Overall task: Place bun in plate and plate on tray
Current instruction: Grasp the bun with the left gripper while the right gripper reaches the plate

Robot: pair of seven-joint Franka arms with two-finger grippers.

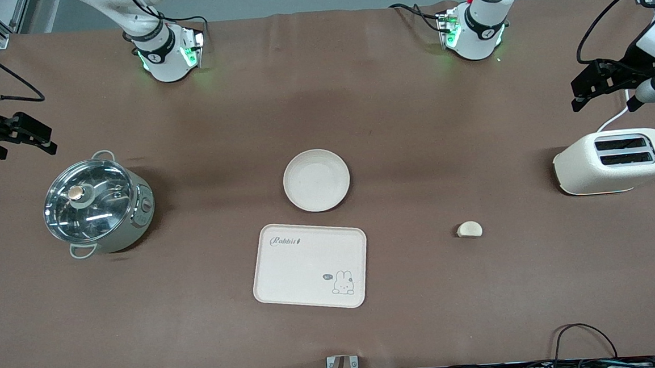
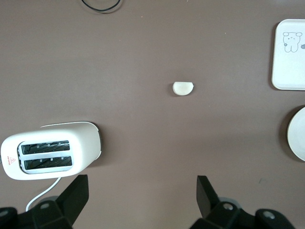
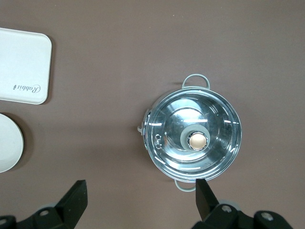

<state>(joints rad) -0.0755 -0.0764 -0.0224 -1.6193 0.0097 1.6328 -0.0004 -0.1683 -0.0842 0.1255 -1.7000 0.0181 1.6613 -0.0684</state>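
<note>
Front view: bun [image 1: 469, 230] lies alone on the table [image 1: 414, 116] toward the left arm's end, plate [image 1: 316, 180] mid-table, touching nothing, tray [image 1: 310, 265] just nearer the camera. Left wrist view: left gripper [image 2: 143, 198] jaws wide, empty, bun [image 2: 183, 88] well clear of them, toaster [image 2: 50, 150] near one finger. Right wrist view: right gripper [image 3: 141, 198] wide open, empty, beside the lidded pot [image 3: 193, 135].

Two white round arm bases [image 1: 167, 51] with green lights, black rings, black cables, black grippers [image 1: 594, 83].
</note>
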